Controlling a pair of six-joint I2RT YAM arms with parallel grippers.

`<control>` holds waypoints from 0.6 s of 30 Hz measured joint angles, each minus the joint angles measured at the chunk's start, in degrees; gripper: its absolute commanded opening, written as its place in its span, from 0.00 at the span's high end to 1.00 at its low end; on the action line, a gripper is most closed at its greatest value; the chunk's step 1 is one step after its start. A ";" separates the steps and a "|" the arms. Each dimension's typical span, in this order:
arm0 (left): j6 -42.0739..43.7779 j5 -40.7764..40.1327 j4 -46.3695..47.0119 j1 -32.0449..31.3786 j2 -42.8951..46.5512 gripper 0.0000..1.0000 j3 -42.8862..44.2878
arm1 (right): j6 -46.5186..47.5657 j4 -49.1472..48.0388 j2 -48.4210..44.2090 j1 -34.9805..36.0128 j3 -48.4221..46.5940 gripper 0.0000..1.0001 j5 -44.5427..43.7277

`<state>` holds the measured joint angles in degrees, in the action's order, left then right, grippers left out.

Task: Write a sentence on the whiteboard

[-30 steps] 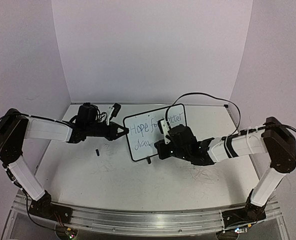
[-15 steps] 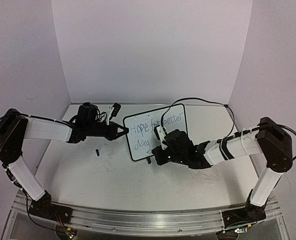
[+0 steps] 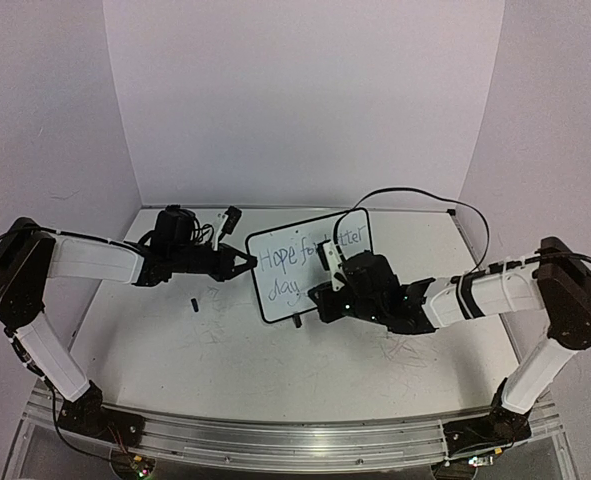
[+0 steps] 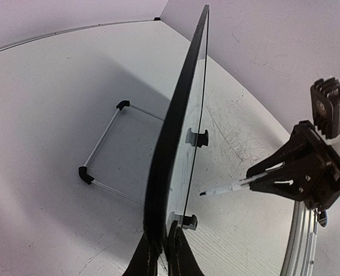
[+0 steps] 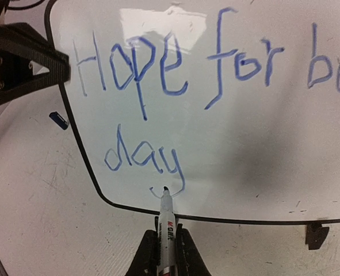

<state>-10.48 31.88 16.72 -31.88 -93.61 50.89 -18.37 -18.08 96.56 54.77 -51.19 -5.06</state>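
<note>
The whiteboard (image 3: 293, 250) stands tilted at mid table; it fills the right wrist view (image 5: 244, 149). The sentence (image 5: 158, 75) in blue reads "Hope for be…" with "day" below; in the top view (image 3: 280, 259) my right arm hides part of it. My left gripper (image 3: 247, 262) is shut on the board's left edge, seen edge-on in the left wrist view (image 4: 163, 238). My right gripper (image 5: 165, 236) is shut on a white marker (image 5: 166, 221), its tip at the board just under the "y". That gripper also shows in the top view (image 3: 322, 296).
A small dark cap (image 3: 193, 303) lies on the table left of the board, blue in the right wrist view (image 5: 57, 118). Black board feet (image 5: 316, 234) rest on the scuffed table. A wire stand (image 4: 109, 146) sits behind the board. A cable (image 3: 415, 197) loops at the back right.
The last letter of "day" gained its tail. My right gripper with the marker swung left and down along the board's lower edge, then came back a little. The left arm has not moved.
</note>
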 measured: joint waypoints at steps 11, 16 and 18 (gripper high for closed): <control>0.00 0.00 -0.21 0.00 0.05 1.00 0.00 | -0.62 -1.18 -1.15 -2.39 -1.06 1.00 -1.08; 0.01 0.01 -0.23 0.00 0.08 1.00 0.00 | -0.61 -1.42 -0.64 -2.39 -2.12 1.00 -1.48; 0.02 0.02 -0.23 0.00 0.08 1.00 0.00 | -0.59 -1.42 -0.39 -2.41 -2.26 1.00 -1.67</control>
<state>-10.46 31.90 16.49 -31.88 -93.54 50.89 -18.96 -19.49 96.17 52.36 -53.44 -6.73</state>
